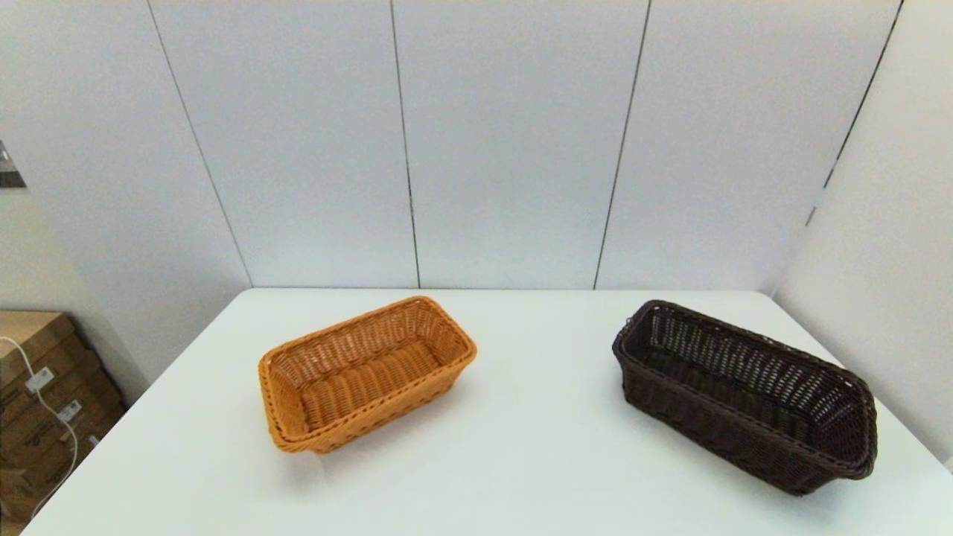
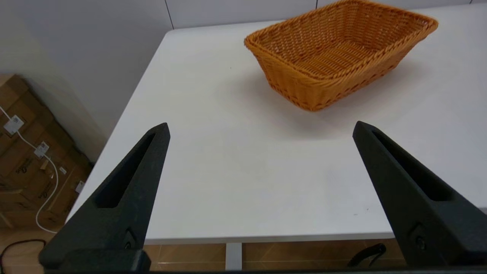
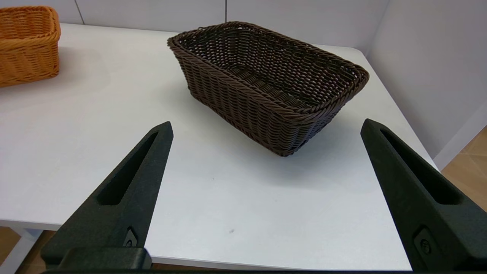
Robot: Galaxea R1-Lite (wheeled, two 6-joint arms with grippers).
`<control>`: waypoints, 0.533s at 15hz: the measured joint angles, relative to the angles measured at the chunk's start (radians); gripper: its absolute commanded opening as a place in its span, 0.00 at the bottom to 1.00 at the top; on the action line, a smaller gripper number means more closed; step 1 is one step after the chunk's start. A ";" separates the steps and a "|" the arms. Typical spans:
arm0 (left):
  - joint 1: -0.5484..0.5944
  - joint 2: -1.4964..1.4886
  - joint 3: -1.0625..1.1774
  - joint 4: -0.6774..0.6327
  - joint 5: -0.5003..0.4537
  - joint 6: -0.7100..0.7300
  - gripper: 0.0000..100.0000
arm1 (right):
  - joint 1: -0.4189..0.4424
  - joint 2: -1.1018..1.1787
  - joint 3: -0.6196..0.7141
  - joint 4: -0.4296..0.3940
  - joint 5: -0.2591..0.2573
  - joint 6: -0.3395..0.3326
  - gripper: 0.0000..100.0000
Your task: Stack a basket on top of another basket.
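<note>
While both arms hang back off the near table edge, nothing is grasped yet: left gripper [image 2: 260,127] gapes wide, facing the orange-tan rectangular wicker basket [image 1: 366,372] left of centre, long axis running near-left to far-right. Right gripper [image 3: 266,125], equally spread, must take the dark brown woven basket [image 1: 744,394], angled far-left to near-right

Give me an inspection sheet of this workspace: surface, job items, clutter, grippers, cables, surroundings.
Surface: white table, no marks worth noting.
Job's things: dark brown basket upright on the robot's right; orange-tan basket upright on the left; well apart, both empty.
Clutter: nothing seen.
Grippers: left gripper open, at the table's near edge short of the orange-tan basket; right gripper open, short of the dark brown basket.
Cables: white cable on the cardboard boxes.
Surroundings: pale wall panels.
</note>
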 measured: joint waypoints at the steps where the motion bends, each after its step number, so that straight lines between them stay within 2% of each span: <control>1: 0.000 0.025 -0.030 0.003 0.000 -0.006 1.00 | 0.000 0.000 0.000 0.000 0.000 0.000 1.00; 5: 0.000 0.247 -0.199 0.003 0.002 -0.081 1.00 | 0.000 0.000 0.000 0.000 0.000 -0.001 1.00; 8: 0.000 0.505 -0.349 0.004 0.004 -0.221 1.00 | 0.000 0.000 0.000 0.000 0.000 0.000 1.00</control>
